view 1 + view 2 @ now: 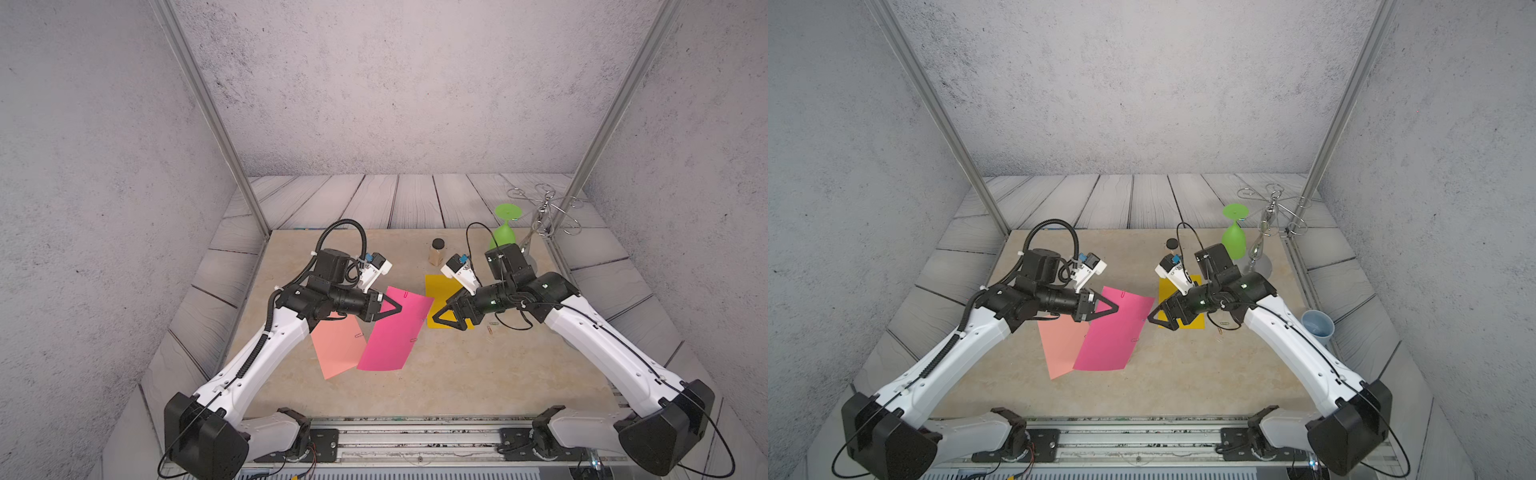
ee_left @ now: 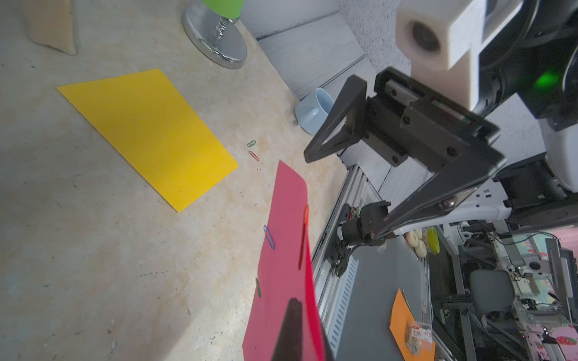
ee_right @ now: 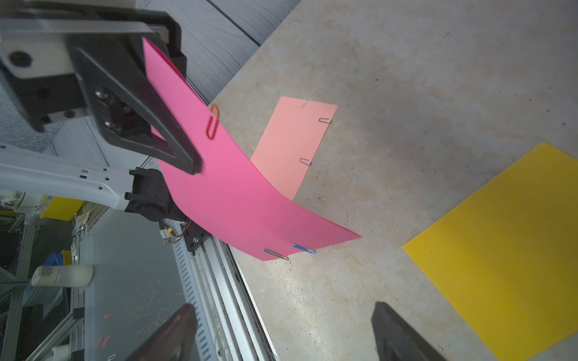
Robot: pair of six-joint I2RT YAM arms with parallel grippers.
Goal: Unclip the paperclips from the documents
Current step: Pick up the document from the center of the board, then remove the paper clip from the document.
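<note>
Beige worktop (image 1: 498,374) fills both top views, walled in grey. My left gripper (image 1: 399,309), pressed together, pinches the magenta sheet (image 1: 395,340) by one long edge and holds it bowed off the worktop, near the flat salmon sheet (image 1: 336,351). My right gripper (image 1: 446,324) hangs spread and empty above the yellow sheet (image 1: 438,286), just beside the magenta sheet's opposite long edge. Loose clips (image 1: 491,329) lie close by.

From the left wrist, that free edge carries a blue clip (image 2: 269,237) and a green clip (image 2: 258,287). An orange clip (image 2: 306,215) sits nearer my left grip.

From the right wrist, blue and green sit on the edge facing my spread fingers. I judge the right arm the nearer one to pull them, outward from the left grip.
</note>
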